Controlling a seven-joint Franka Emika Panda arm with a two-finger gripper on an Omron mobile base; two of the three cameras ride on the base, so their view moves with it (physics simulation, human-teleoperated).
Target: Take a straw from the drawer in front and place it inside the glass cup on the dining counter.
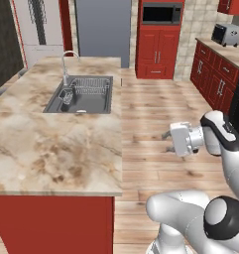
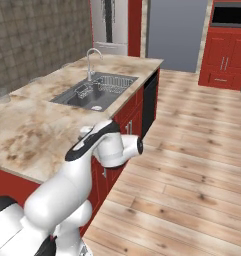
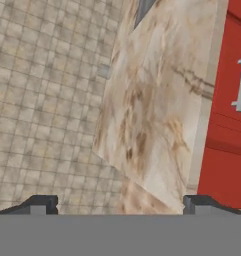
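The dining counter (image 1: 51, 144) is a long marble-patterned top over a red base, stretching to my left. My gripper (image 1: 165, 142) hangs over the wooden floor just right of the counter's edge, level with the top and pointing at it. In the hand view the gripper (image 3: 121, 205) is open, with nothing between its two dark fingertips (image 3: 39, 205). A small clear glass cup (image 2: 3, 95) stands at the counter's far left rim, and the glass cup (image 3: 104, 71) looks tiny from the hand. Red cabinet fronts (image 3: 227, 130) with a metal handle sit under the counter. The straw is out of view, and I cannot pick out the drawer.
A steel sink (image 1: 81, 94) with a faucet (image 1: 66, 62) and a wire rack is set in the counter's far half. A black appliance panel (image 2: 149, 102) faces the aisle. Red cabinets and a toaster (image 1: 226, 33) line the right wall. Wooden floor (image 1: 155, 104) lies between.
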